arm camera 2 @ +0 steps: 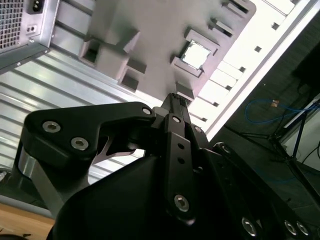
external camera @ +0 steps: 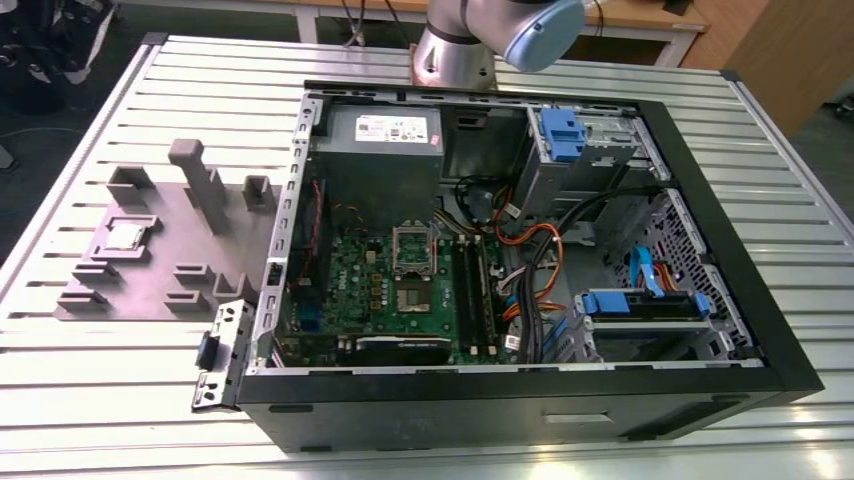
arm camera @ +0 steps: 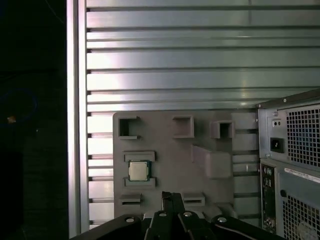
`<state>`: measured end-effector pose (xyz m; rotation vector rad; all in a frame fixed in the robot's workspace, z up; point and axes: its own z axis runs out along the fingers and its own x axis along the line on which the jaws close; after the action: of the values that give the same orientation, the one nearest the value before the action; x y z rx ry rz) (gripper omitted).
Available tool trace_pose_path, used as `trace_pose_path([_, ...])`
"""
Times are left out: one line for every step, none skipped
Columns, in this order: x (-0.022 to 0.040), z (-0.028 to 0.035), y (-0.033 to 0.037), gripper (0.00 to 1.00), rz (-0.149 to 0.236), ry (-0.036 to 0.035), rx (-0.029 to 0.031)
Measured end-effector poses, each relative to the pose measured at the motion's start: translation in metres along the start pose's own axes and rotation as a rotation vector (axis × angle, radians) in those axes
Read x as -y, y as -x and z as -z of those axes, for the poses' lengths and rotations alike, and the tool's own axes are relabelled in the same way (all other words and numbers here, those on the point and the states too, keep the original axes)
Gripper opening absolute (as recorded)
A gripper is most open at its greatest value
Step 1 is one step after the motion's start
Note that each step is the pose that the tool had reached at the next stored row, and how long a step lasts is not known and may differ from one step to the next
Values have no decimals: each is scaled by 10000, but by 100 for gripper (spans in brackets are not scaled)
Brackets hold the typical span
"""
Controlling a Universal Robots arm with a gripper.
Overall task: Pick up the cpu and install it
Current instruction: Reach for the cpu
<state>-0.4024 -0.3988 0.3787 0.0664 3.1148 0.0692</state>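
Pincer (arm camera: pixel 172 196) tips, which I read as pressed together on nothing, hang clear above the grey holder plate (arm camera: pixel 170 145) on the table (arm camera: pixel 175 75), and the cpu (arm camera: pixel 138 170) lies flat in its recess, offset to one side of them, not directly beneath.

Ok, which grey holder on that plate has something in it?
The one framing the cpu, on the grey plate toward the exterior view's left; the other holders look empty.
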Motion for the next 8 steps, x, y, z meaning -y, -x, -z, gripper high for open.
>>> trace_pose_path([1, -12, -45, 11, 0, 1, 1])
trace_pose_path([2, -25, -91, 11, 1, 1, 1])
trace_pose_path([3, -37, -136, 11, 1, 0, 0])
trace_pose_path([4, -50, -184, 11, 1, 0, 0])
trace_pose_path([6, -60, -229, 11, 2, 1, 1])
trace_pose_path([7, -67, -269, 11, 2, 3, 1])
trace_pose_path([8, -71, -301, 11, 0, 2, -2])
trace_pose_path([9, -76, -326, 11, 0, 2, -5])
